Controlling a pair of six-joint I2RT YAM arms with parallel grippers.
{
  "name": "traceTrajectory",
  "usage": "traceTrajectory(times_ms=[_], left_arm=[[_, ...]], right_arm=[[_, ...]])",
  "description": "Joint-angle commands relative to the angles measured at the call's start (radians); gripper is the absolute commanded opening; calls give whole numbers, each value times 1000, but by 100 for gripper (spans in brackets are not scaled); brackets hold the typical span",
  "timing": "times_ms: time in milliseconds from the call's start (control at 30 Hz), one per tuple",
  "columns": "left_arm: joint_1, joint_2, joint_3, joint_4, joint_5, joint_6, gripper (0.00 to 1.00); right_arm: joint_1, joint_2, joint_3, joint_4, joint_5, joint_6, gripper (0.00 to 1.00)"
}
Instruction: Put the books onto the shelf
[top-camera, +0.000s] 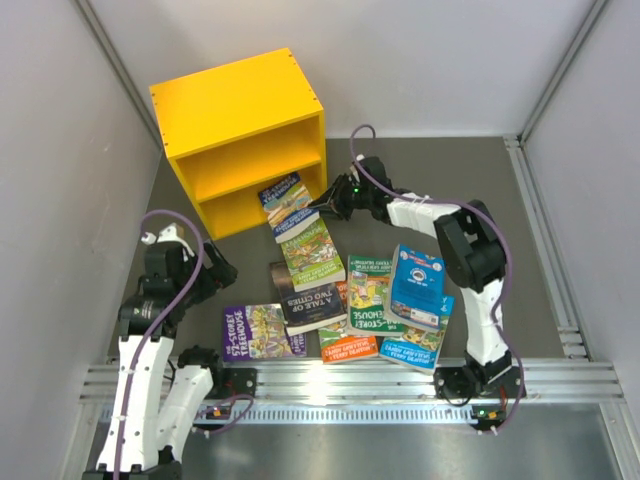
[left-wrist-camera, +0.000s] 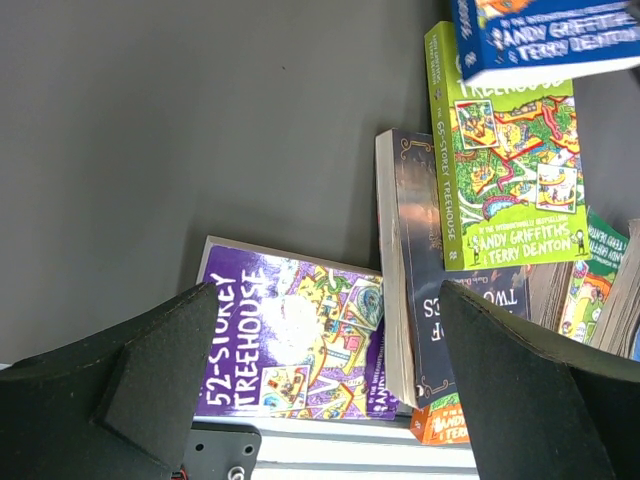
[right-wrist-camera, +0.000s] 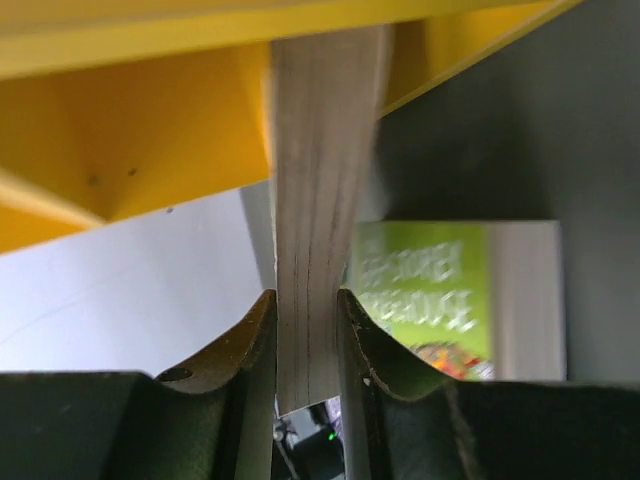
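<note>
1. The right gripper (top-camera: 333, 206) is clamped on a blue-covered paperback (top-camera: 287, 204), its arm stretched across the table toward the yellow shelf (top-camera: 240, 110).
2. In the right wrist view both fingers (right-wrist-camera: 255, 340) press on the sides of that paperback (right-wrist-camera: 320, 200), which shows only its pale page edge and stands upright between them.
3. From above, the held book's far end sits at the mouth of the shelf's lower compartment, near its right wall; whether it has passed inside I cannot tell.
4. The upper compartment shows no book in the overhead view.
5. The left gripper (top-camera: 214, 270) hangs with its jaws spread wide and nothing between them, above the dark mat (top-camera: 520, 250) at the left of the pile.
6. Below it in the left wrist view lie the purple 52-Storey Treehouse (left-wrist-camera: 290, 345) and, just beside it, the dark A Tale of Two Cities (left-wrist-camera: 420, 250).
7. A green Treehouse book (top-camera: 312, 250) lies partly on the dark one, its far end under the held paperback.
8. Further right, a bright blue book with a white circle (top-camera: 418, 285) rests on top of other colourful paperbacks, with an orange one (top-camera: 345, 345) at the near edge
</note>
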Motion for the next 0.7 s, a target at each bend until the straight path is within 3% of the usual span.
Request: traceTrajectory(times_ms=[0, 600, 667], left_arm=[[6, 1, -4, 11, 11, 17, 96], [2, -1, -7, 11, 11, 19, 96], [0, 1, -7, 11, 12, 19, 96]], right_arm=[[7, 34, 96, 96, 51, 32, 0], [-57, 220, 241, -49, 296, 254, 0], [-72, 246, 259, -59, 273, 280, 21]])
